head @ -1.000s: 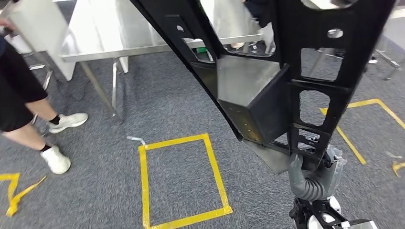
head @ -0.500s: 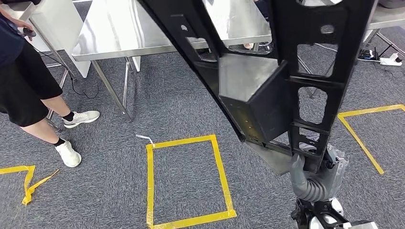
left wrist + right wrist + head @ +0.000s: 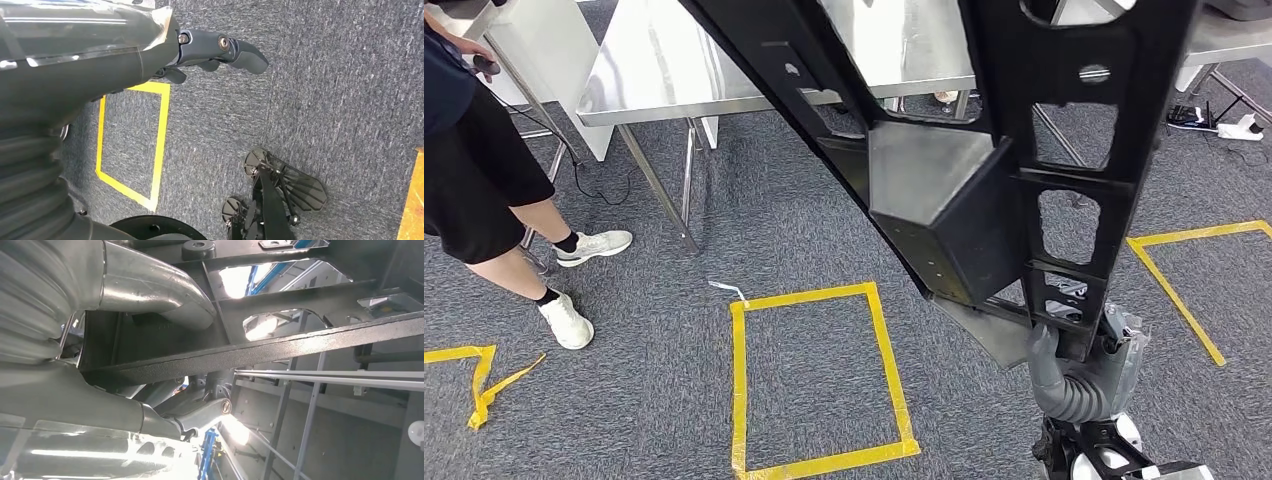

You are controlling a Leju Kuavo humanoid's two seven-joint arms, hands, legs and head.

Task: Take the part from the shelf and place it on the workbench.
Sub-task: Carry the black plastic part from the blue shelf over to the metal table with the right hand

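Observation:
The part [image 3: 984, 190] is a large black metal frame with cut-out openings and a boxy block in its middle. It rises tilted from lower right to the top of the head view. My right hand [image 3: 1074, 372] grips its lower end from below. In the right wrist view the thick grey thumb [image 3: 150, 287] lies over a black bar of the part [image 3: 280, 347], with the fingers [image 3: 200, 416] wrapped under it. My left hand [image 3: 220, 52] hangs over grey carpet and holds nothing. The steel workbench [image 3: 714, 70] stands ahead at the top, partly hidden by the part.
A person [image 3: 474, 170] in dark shorts and white shoes stands at the left beside a white panel [image 3: 544, 50]. Yellow tape rectangles [image 3: 739, 380] mark the carpet ahead and at the right [image 3: 1174, 290]. Cables and a power strip [image 3: 1224, 125] lie under the far table.
The whole view has barely shifted, with the workbench and the tape marks in nearly the same places. The part stays in my right hand's grip and has drifted slightly left in the picture.

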